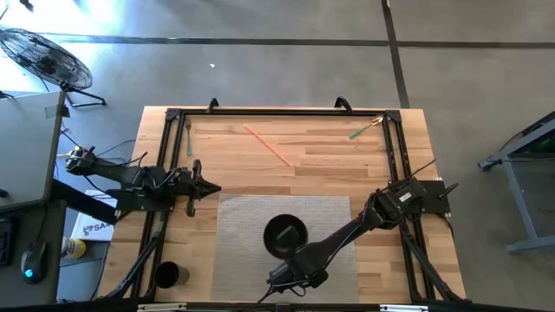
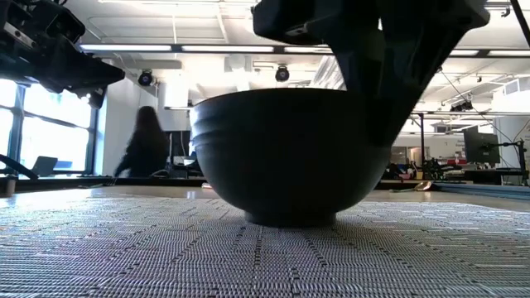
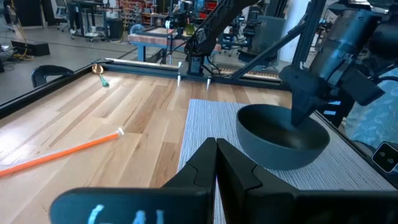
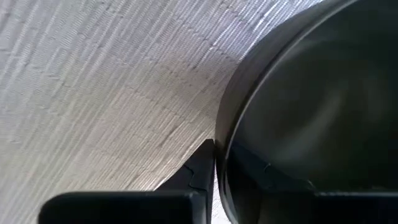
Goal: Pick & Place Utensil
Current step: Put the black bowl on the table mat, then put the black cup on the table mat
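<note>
A dark bowl (image 1: 284, 234) stands on its foot on a grey woven placemat (image 1: 243, 221). My right gripper (image 1: 288, 257) is at the bowl's near rim and is opening. It also shows in the right wrist view (image 4: 222, 158) and beside the bowl (image 3: 283, 140) in the left wrist view. A thin orange stick (image 1: 267, 144), a green-handled utensil (image 1: 364, 130) and a fork (image 1: 188, 134) lie on the wood near the far edge. My left gripper (image 1: 208, 187) is shut, hovering left of the placemat. My right gripper straddles the bowl's rim (image 4: 219, 134) on its near side. One finger (image 4: 200, 169) is outside the wall and the other is inside the bowl. The fingers come from above, slanting down from the near edge. The bowl's foot (image 2: 290, 219) rests on the placemat, upright.
A black frame rail (image 1: 277, 113) runs around the far and side edges of the table. A dark cup (image 1: 167, 276) stands near the near-left corner. Bare wood lies between the placemat and the far rail. A person (image 2: 145, 149) is in the room behind.
</note>
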